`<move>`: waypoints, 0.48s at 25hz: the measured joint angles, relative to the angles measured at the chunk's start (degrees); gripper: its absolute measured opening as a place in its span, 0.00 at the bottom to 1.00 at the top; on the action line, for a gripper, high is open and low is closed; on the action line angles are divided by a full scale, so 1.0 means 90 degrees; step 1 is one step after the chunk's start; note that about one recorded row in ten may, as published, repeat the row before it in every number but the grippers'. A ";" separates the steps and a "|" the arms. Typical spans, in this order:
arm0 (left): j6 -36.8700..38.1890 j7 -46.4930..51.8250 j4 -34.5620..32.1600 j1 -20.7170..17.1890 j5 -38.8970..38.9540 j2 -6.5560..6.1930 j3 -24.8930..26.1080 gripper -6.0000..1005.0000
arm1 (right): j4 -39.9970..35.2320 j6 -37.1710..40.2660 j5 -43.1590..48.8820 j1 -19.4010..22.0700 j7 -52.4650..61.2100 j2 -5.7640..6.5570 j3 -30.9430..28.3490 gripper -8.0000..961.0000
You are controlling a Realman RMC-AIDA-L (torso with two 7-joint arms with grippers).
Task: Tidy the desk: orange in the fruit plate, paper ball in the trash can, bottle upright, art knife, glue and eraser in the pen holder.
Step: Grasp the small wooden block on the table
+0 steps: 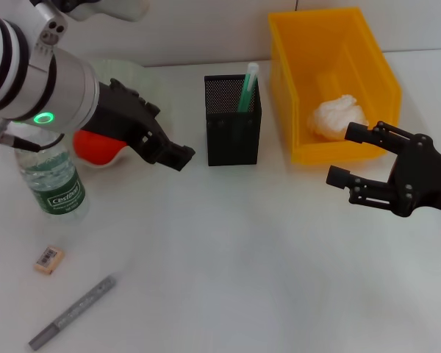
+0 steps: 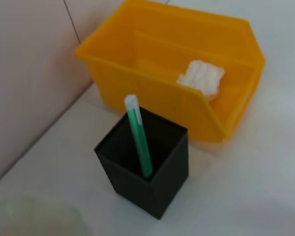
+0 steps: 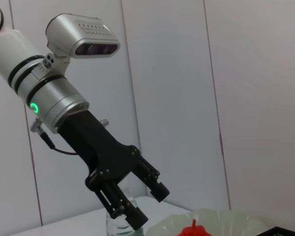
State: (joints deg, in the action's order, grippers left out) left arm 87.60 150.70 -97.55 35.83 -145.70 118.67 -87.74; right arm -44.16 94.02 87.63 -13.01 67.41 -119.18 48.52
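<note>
head view: the left gripper (image 1: 178, 156) hung empty, fingers spread, left of the pen holder (image 1: 233, 131); the right gripper (image 1: 348, 154), fingers wide, sat near the trash can (image 1: 367, 70) holding the paper ball (image 1: 338, 116). the bottle (image 1: 55, 184) stood upright; eraser (image 1: 49, 259) and art knife (image 1: 72, 312) lay on the counter (image 1: 264, 265).

left wrist view: the glue (image 2: 139, 136) stood in the pen holder.

right wrist view: the left gripper's fingers (image 3: 155, 186) were apart above the orange (image 3: 194, 229).

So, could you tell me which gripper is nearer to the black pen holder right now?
The left. The left gripper hovers open just beside the pen holder, on its left. The right gripper sits open farther away on the other side, by the yellow trash can.
</note>
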 joint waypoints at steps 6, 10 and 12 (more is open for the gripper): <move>0.0528 0.0602 -0.0030 0.0080 -0.0231 -0.0007 0.0070 0.80 | 0.0015 0.0018 0.0000 0.0000 -0.0006 0.0000 0.0000 0.87; 0.0754 0.0780 -0.0039 0.0082 -0.0448 -0.0006 0.0025 0.80 | 0.0027 0.0028 0.0000 -0.0011 -0.0040 0.0000 0.0000 0.87; 0.0815 0.0904 -0.0039 0.0082 -0.0552 0.0002 0.0020 0.80 | 0.0030 0.0029 0.0000 -0.0023 -0.0043 0.0000 0.0004 0.87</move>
State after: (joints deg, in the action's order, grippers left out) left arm 94.94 158.83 -97.90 36.57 -150.67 118.70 -87.56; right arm -43.88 94.28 87.62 -13.21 67.02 -119.18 48.55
